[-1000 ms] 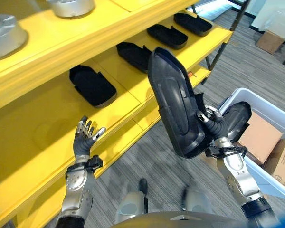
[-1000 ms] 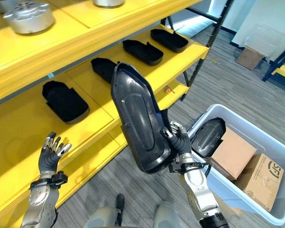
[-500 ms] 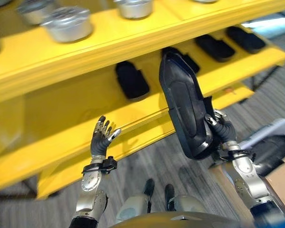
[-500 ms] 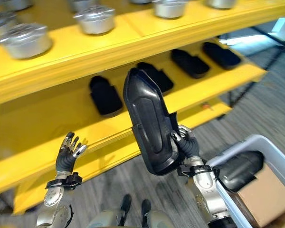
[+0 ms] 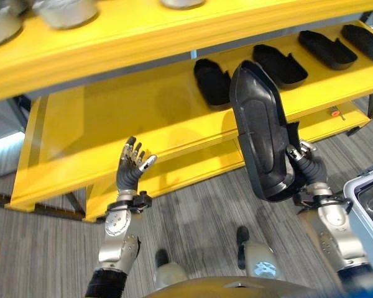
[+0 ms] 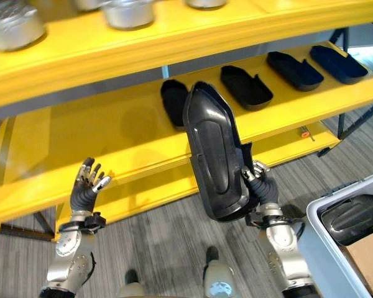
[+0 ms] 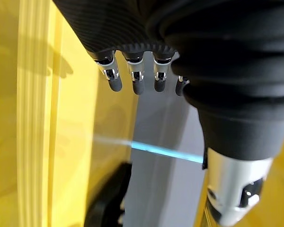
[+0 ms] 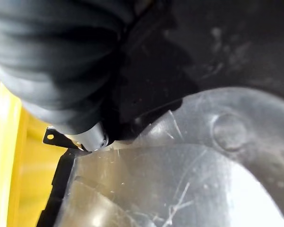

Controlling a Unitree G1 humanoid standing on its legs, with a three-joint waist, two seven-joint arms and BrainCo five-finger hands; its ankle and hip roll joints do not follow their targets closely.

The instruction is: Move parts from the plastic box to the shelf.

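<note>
Fingers [image 5: 296,151] of the right hand [image 5: 308,169] curl round the lower edge of a long black part [image 5: 258,130], which stands nearly upright above the wrist with its smooth, glossy face turned toward the camera. In the right wrist view the glossy black moulding [image 8: 189,161] lies right against the dark ribbed cover, and the grip itself is mostly hidden there. Off to that hand's outer side, the corner of a grey plastic box [image 6: 336,248] shows with another black part [image 6: 354,218] lying inside it next to a brown carton [image 6: 368,251].

The left hand [image 5: 130,171] is raised with its palm toward the shelf, fingers spread and straight, holding nothing and touching nothing; its own wrist view shows the dark tips in a loose row before yellow board.

Beyond both hands runs the yellow shelf [image 5: 112,133]. On its lower board, past the held part, a row of similar black parts [image 6: 245,87] lies side by side. On the board above stand several silver metal housings [image 6: 132,11].
</note>
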